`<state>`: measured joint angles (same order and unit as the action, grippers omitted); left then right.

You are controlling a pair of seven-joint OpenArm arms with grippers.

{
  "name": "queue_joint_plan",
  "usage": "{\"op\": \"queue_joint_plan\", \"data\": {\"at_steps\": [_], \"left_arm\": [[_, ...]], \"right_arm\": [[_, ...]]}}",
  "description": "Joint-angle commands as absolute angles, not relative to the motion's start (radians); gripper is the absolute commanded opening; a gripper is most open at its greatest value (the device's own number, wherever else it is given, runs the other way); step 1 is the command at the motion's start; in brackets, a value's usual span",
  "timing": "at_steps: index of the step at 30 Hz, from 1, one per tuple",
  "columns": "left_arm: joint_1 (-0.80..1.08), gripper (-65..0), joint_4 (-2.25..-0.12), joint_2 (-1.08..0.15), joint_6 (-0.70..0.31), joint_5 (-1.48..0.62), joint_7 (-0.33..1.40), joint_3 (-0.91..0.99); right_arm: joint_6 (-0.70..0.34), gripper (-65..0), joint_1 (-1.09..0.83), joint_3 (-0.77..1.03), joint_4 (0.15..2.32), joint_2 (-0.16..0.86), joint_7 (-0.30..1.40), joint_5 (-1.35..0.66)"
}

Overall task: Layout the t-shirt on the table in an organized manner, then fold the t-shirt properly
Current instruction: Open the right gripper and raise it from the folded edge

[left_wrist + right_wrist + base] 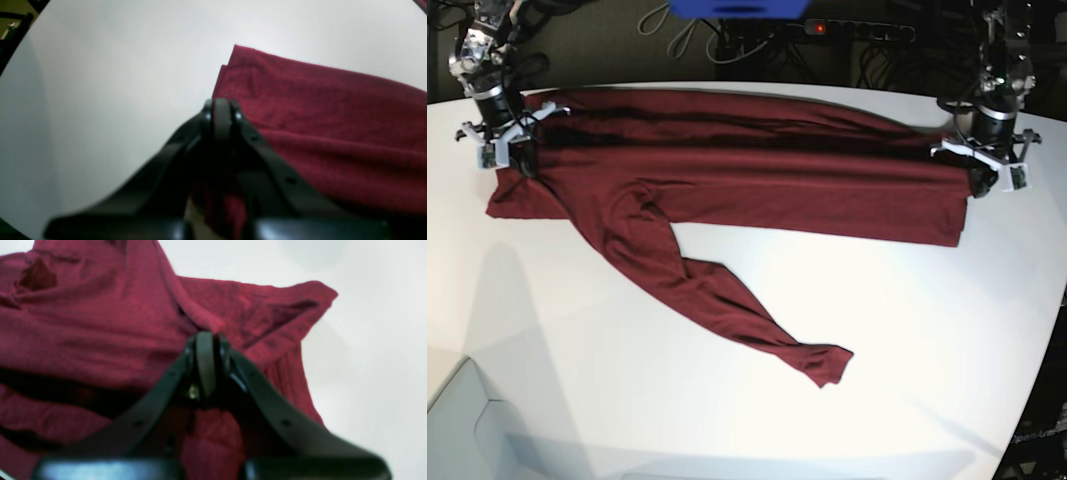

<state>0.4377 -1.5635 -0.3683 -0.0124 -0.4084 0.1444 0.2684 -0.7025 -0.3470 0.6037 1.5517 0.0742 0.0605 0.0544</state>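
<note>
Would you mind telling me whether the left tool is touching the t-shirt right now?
Touching. In the left wrist view the left tool is shut with the t-shirt pinched between its jaws, red cloth bunching up just behind the tips.

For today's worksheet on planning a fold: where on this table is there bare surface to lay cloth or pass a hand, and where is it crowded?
Bare table lies in front of the t-shirt, right of its trailing sleeve, and on the near left. The far edge is crowded: the left gripper and right gripper pinch the shirt's ends there.
</note>
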Motion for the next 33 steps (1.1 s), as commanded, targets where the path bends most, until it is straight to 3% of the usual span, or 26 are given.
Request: {"op": "queue_joint_plan", "data": {"at_steps": [1,9,12,14,17,21,33], "left_arm": [[0.438,-64.7,-1.567,-0.383,-0.007,-0.403,0.114,0.277],[0.41,-64.4,-1.495,-0.39,-0.007,-0.403,0.114,0.222],[0.41,-63.3,-1.501,-0.39,-0.007,-0.403,0.114,0.2],[0.412,-57.5,-1.501,-0.39,-0.007,-0.403,0.114,0.197],[0.418,-43.7,-1.503,-0.39,-0.007,-0.404,0.114,0.203],[0.42,-34.5,-1.503,-0.39,-0.007,-0.404,0.114,0.205],[0.449,-33.8,-1.58,-0.384,-0.007,-0.412,0.114,0.291]], "right_arm": [[-0.698,-65.0,-0.348,0.608,1.56,0.085,0.036,0.039],[-0.698,-65.0,-0.372,0.553,1.527,0.093,0.038,0.041],[-0.698,-59.3,-0.381,0.541,1.534,0.093,0.038,0.041],[-0.698,-51.6,-0.383,0.541,1.534,0.093,0.038,0.041],[-0.698,-41.6,-0.383,0.545,1.534,0.093,0.038,0.041],[-0.698,-35.4,-0.383,0.547,1.546,0.108,0.036,0.041],[-0.698,-33.5,-0.3,0.685,1.647,0.062,0.038,0.035]]}}
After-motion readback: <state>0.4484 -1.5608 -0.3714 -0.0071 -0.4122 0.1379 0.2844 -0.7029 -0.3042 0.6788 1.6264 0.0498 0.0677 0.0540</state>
